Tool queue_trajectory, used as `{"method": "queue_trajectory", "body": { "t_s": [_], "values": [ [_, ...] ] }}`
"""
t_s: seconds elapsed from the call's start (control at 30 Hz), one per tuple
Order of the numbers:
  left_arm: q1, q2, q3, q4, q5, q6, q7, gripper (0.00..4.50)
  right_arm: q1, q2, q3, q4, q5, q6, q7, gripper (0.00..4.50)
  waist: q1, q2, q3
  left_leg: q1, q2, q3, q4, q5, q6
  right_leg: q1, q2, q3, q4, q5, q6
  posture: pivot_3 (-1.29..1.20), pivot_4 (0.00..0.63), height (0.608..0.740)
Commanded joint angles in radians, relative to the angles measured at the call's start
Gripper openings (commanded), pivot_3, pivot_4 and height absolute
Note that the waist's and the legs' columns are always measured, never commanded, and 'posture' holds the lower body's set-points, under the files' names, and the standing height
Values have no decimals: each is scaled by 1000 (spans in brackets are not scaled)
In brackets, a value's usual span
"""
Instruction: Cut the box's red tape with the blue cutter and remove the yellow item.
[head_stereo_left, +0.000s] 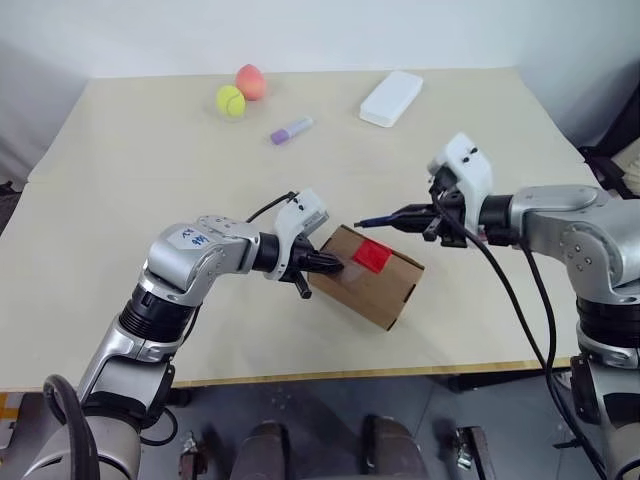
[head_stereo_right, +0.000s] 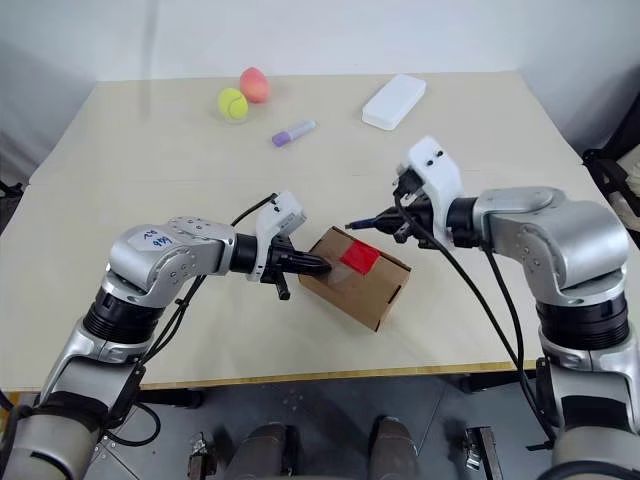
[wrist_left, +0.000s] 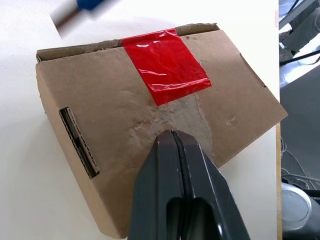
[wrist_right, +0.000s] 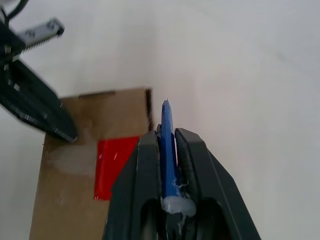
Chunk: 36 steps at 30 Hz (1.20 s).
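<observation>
The left tool (head_stereo_left: 322, 262), tips together, presses the box (head_stereo_left: 368, 276) from its 9 o'clock; the right tool (head_stereo_left: 415, 214), clamped on the cutter (head_stereo_left: 385, 219), hovers at the tape's (head_stereo_left: 373, 255) 1 o'clock.

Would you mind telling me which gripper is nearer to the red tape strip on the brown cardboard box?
Left. The left gripper, shut, presses on the box top just beside the red tape. The right gripper hovers above and beyond it, holding the blue cutter.
</observation>
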Motion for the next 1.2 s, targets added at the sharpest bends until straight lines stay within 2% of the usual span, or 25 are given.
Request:
{"method": "queue_trajectory", "body": {
  "t_s": [0.03, 0.57, 0.83, 1.2],
  "values": [
    [-13, -4, -13, 10, 21, -4, -6, 0, -1, 3, -31, -30, 22, -7, -9, 161, 0, 0, 0, 0, 0, 0, 0, 0, 0, 0, 0, 0, 0, 0, 0, 0, 150, 740],
    [-14, -19, -5, 11, 43, -3, -11, 0, 80, -12, 7, -29, 37, -46, 16, 161, 1, 0, 0, 0, 0, 0, 0, 0, 0, 0, 0, 0, 0, 0, 0, 0, 150, 740],
    [-14, -21, -3, 12, 50, -6, -13, 0, 8, 32, -62, -23, 80, -39, -9, 161, 1, 0, 0, 0, 0, 0, 1, 0, 0, 0, 0, 0, 0, 0, 0, 0, 150, 740],
    [-14, -24, 1, 11, 55, -6, -13, 0, 72, -34, 31, -12, 35, -76, 2, 161, 1, 0, 0, 0, 0, 0, 1, 0, 0, 0, 0, 0, 0, 0, 0, 0, 150, 740]
  ]
}}
